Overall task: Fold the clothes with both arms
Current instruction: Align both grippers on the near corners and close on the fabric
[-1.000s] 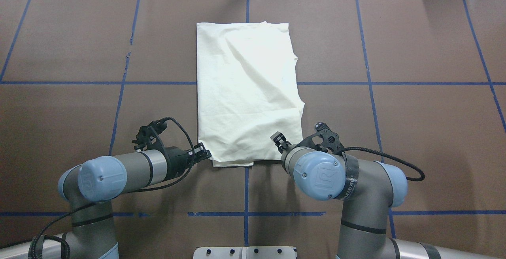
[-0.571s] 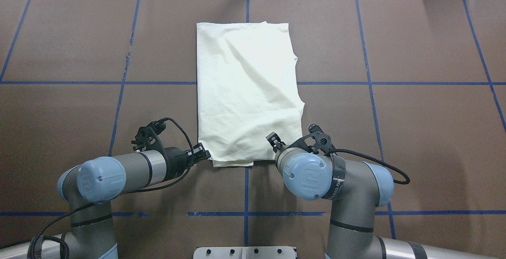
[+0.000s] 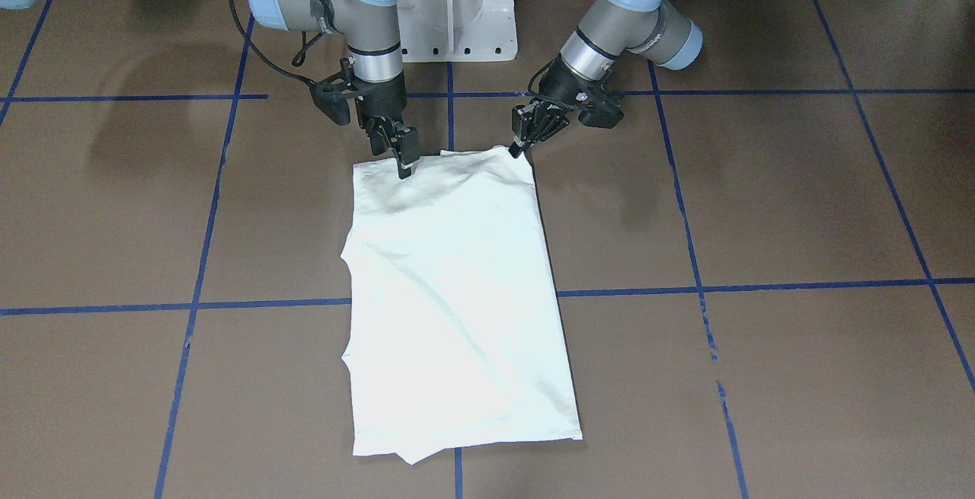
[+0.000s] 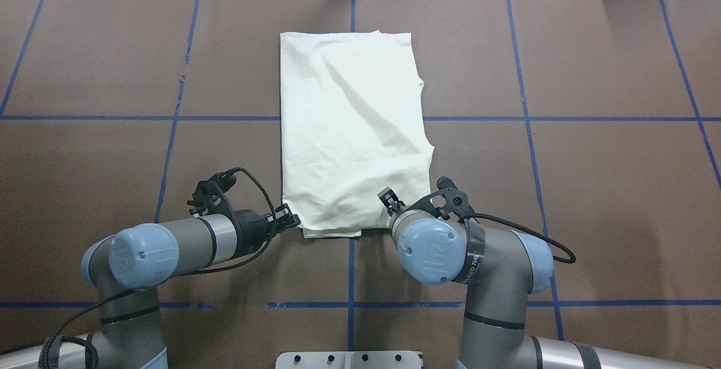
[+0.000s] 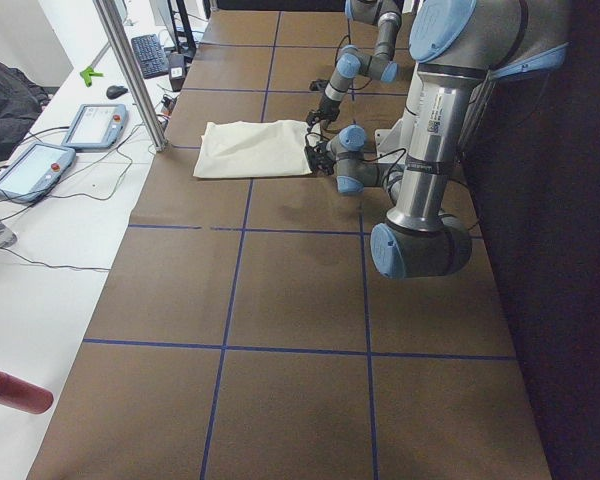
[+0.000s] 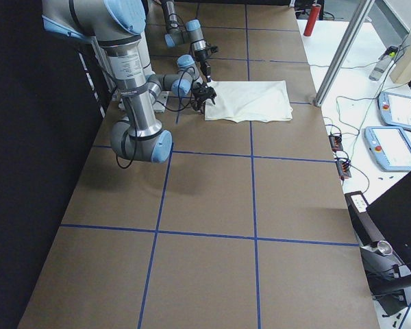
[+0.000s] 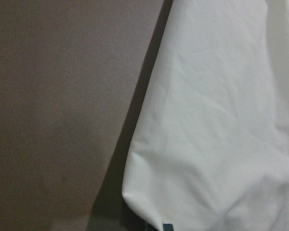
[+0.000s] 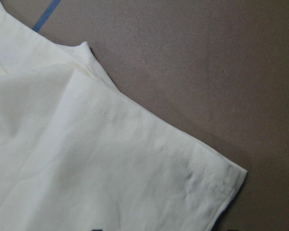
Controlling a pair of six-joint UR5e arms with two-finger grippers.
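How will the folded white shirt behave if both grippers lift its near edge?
Probably floppy: the shirt lies flat with soft creases, so it should sag between the left gripper and right gripper. Likely light, being thin cloth. Its folded layers, visible at the hem, may slip apart.

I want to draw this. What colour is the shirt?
The shirt is cream-white, plain on the side showing. The overhead view shows it best.

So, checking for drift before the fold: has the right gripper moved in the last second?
Yes. The right gripper has slid slightly toward the centre blue tape line, over the shirt.
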